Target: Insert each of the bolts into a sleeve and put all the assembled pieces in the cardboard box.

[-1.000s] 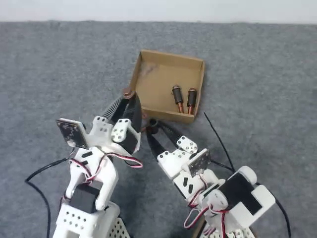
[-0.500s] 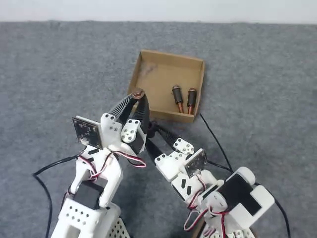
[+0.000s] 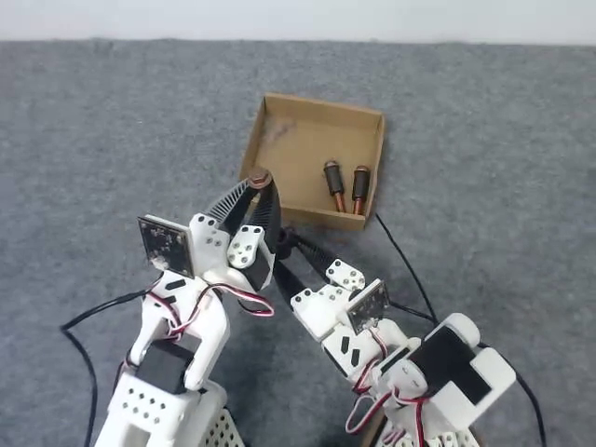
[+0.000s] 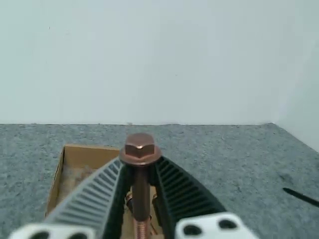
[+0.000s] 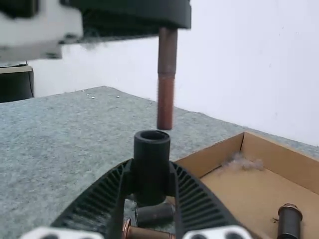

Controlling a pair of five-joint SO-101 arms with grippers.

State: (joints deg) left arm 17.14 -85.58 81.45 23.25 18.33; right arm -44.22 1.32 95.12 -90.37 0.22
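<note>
Copper bolt (image 4: 140, 148) held over a black sleeve (image 5: 151, 159), near the cardboard box (image 3: 321, 101).
The left gripper (image 4: 140, 168) is clamped on the bolt, upright with its head up. The right gripper (image 5: 151, 175) is clamped on the upright sleeve, whose open mouth sits just under the bolt's tip. Just beyond them, the box rests on grey carpet (image 3: 112, 121) with two assembled pieces (image 3: 334, 184) lying side by side inside.

High view overhead, wrist views close, sharing cardboard box (image 3: 293, 154)
</note>
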